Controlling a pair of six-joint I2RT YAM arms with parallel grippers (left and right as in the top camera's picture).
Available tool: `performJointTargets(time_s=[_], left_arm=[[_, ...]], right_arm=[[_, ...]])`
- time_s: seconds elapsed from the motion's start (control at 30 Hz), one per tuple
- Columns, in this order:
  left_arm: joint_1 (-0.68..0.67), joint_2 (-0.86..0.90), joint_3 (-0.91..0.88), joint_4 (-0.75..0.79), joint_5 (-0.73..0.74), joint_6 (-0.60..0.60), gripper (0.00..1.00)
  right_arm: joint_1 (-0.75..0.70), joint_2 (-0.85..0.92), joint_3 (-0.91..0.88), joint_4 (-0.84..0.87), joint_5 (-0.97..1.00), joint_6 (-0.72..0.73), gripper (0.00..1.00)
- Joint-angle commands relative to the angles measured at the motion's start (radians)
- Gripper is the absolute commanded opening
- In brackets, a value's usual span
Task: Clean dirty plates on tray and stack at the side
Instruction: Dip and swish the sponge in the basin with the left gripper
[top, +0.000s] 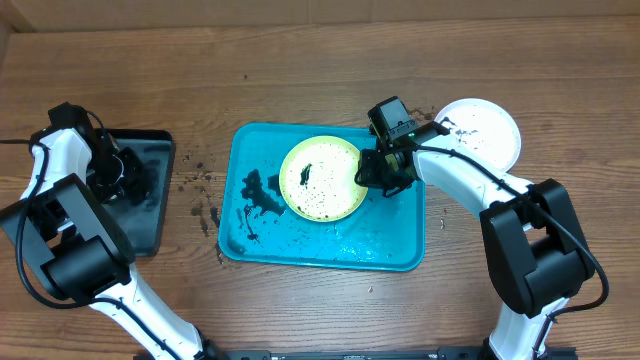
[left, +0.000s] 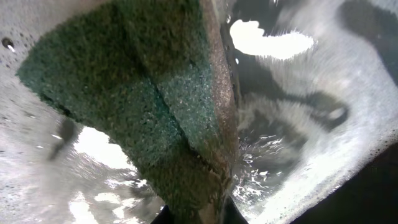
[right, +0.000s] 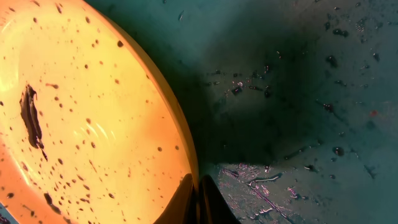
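Overhead: The tray (top: 300, 245) is lying in the middle of the table (top: 300, 60), its long axis running left to right. The yellow-green plate (top: 320, 180) is sitting flat on the tray's far half, face up and carrying black specks. The white plate (top: 485, 130) is resting on the table off the tray's far right corner. The right gripper (top: 378, 172) is meeting the yellow-green plate's right edge. The left gripper (top: 125, 175) is hanging over the black tray (top: 150, 215) at the left.

Left wrist: The left gripper (left: 199, 214) is pinching a green sponge (left: 143, 93), jaws closed on its near end. The sponge is pointing away from the fingers over the wet, foamy black tray (left: 348, 124).

Right wrist: The right gripper (right: 198, 202) is clamping the yellow-green plate (right: 81, 112) by its rim, jaws drawn tight together. A dark smear on the plate is running lengthwise up the view. The wet tray (right: 298, 93) is showing beside the plate.
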Motion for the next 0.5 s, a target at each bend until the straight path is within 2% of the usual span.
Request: performJointTargets(time_s=[0.0,0.1,0.13,0.17,0.2,0.23,0.27,0.3,0.47], left_arm=[[0.000,0.005,-0.009,0.001,-0.011,-0.024,0.04],[0.000,0.005,-0.009,0.009,-0.024,-0.034,0.04],[0.000,0.005,-0.009,0.013,-0.027,-0.034,0.10],[0.000,0.005,-0.009,0.027,-0.030,-0.034,0.35],[0.000,0.005,-0.009,0.043,-0.029,-0.034,0.55],[0.000,0.005,-0.009,0.061,-0.029,-0.039,0.61],[0.000,0.005,-0.009,0.089,-0.029,-0.055,0.81],[0.000,0.005,-0.009,0.107,-0.029,-0.066,0.90],[0.008,0.005,-0.009,0.203,-0.029,-0.139,0.95]], right_arm=[[0.005,0.002,-0.004,0.006,0.007,0.004,0.04],[0.005,0.001,-0.004,0.003,0.007,0.004,0.04],[0.005,0.001,-0.005,0.002,0.007,0.004,0.04],[0.005,0.001,-0.004,0.002,0.007,0.004,0.04],[0.005,0.002,-0.004,0.002,0.007,0.004,0.04],[0.005,0.001,-0.004,0.002,0.007,0.004,0.04],[0.005,0.001,-0.004,0.002,0.007,0.004,0.04],[0.005,0.002,-0.004,0.002,0.007,0.004,0.04],[0.005,0.001,-0.004,0.002,0.007,0.004,0.04]])
